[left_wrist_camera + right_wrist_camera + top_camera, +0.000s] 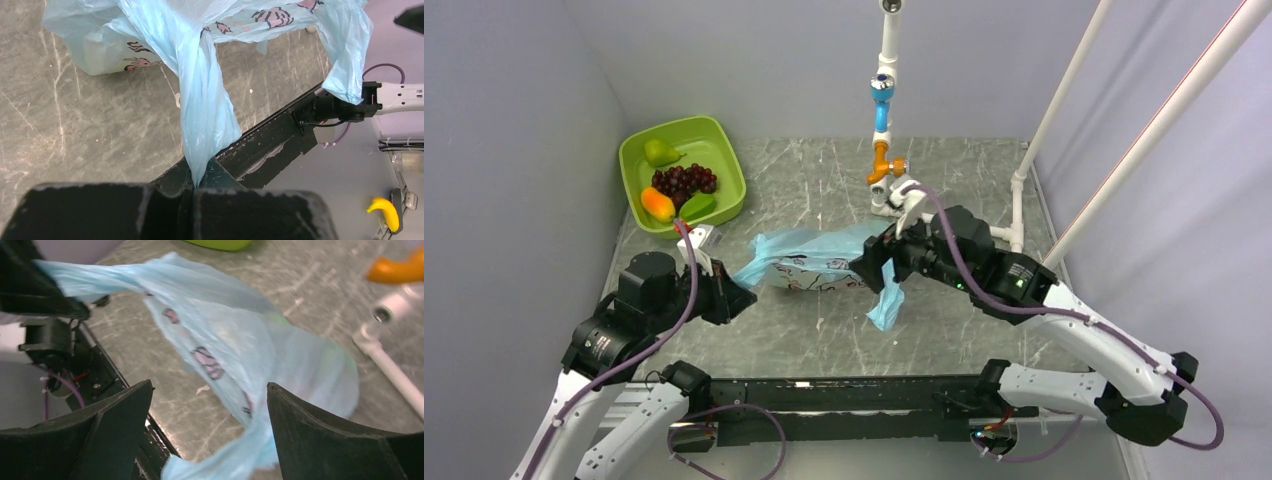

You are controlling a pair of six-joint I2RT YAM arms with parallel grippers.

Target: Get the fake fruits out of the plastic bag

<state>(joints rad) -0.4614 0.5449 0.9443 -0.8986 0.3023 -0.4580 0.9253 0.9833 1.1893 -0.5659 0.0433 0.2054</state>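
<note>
- I'm clamping my left gripper (194,184) tight on the 9 o'clock end of the plastic bag (809,262), mid-table.
- I'm hovering my right gripper (210,410) at its 3 o'clock end, fingers wide apart, gripping nothing.

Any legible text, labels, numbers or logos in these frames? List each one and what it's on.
No text can be read in any view.
plastic bag: dark and pink cartoon print. No letters can be made out in the left wrist view, the print is too small in the top view, and it is blurred in the right wrist view.
green tub: no marking visible.
</note>
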